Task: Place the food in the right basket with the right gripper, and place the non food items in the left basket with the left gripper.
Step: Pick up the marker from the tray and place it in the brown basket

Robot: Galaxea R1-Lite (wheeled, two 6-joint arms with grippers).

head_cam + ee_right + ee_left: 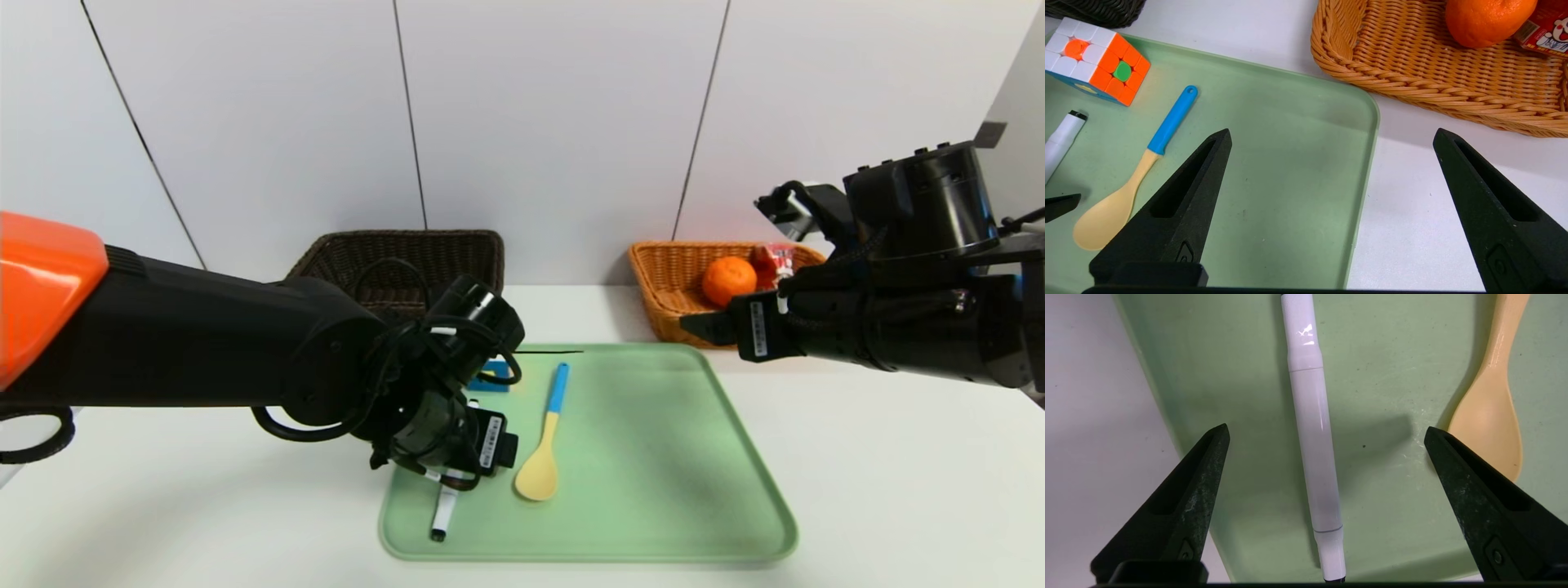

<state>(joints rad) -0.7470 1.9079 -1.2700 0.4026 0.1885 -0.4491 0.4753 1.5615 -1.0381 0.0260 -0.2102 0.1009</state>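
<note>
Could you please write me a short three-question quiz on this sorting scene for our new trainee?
1. True or false: the orange fruit already lies in the orange-tan basket.
2. Which item lies between the open fingers of the left gripper: A) yellow spoon, B) white marker, C) cube?
3. Fill in: the spoon, marker and cube all rest on the green ____.

Key: 1 true; 2 B; 3 tray. The right gripper hangs open and empty near its basket.
</note>
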